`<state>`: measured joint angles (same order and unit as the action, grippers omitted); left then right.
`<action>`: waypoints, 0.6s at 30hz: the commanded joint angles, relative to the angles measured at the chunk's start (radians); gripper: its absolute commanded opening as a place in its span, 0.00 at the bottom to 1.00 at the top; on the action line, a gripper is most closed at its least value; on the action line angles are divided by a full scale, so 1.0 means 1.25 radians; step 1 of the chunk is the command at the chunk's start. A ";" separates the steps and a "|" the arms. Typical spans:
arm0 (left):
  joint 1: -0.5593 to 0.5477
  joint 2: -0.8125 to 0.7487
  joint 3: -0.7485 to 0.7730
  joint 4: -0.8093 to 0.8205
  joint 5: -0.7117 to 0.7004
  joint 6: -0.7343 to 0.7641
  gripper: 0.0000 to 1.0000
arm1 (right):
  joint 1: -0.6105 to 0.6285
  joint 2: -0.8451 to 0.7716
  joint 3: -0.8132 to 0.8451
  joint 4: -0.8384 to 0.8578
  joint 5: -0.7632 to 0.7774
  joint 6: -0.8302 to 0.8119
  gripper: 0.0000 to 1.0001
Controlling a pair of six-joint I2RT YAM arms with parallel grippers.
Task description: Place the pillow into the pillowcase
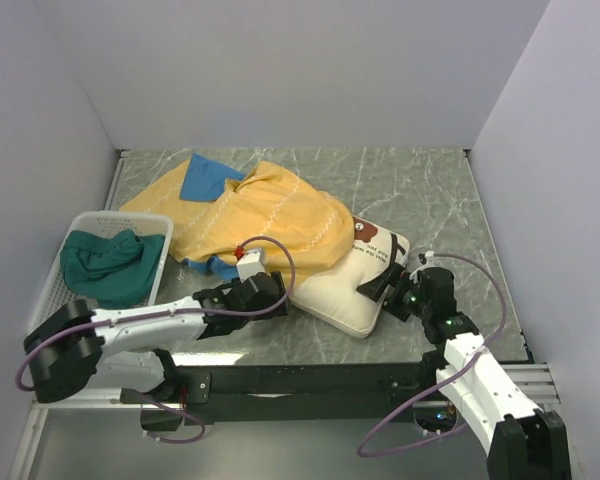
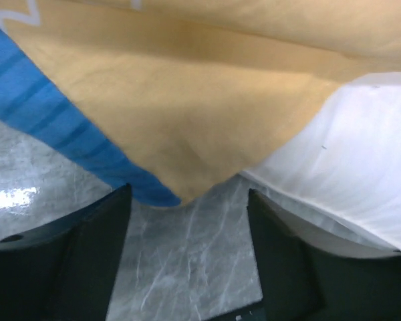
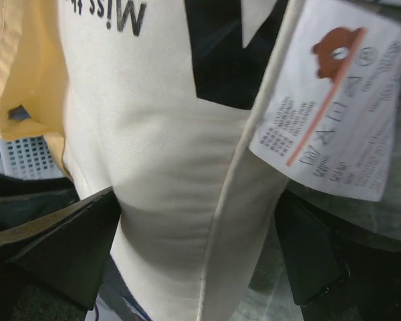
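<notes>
The pillowcase (image 1: 255, 215) lies crumpled mid-table, mustard-yellow face up with blue parts showing. It drapes over the far left part of the cream-white pillow (image 1: 345, 285), whose bear print (image 1: 363, 229) peeks out. My left gripper (image 1: 276, 296) is open and empty, low over the table at the pillow's left edge. In the left wrist view the pillowcase's corner (image 2: 187, 134) hangs just beyond the jaws, with the pillow (image 2: 351, 154) at right. My right gripper (image 3: 197, 254) is open wide around the pillow's right edge (image 3: 174, 200), its tag (image 3: 334, 114) just beyond.
A white basket (image 1: 92, 218) at the left holds the dark teal-green cloth (image 1: 108, 265). White walls close in the marble table on three sides. A black rail runs along the near edge.
</notes>
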<state>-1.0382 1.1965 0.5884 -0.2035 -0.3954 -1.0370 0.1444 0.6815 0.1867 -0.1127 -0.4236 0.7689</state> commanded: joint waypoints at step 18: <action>-0.194 0.245 0.452 -0.093 0.028 0.257 0.03 | 0.145 -0.064 -0.005 0.267 0.064 0.172 0.00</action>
<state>-1.2385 1.4910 1.0260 -0.2066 -0.3126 -0.7773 0.3084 0.7033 0.1196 0.1902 -0.4221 0.9794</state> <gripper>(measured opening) 0.015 0.080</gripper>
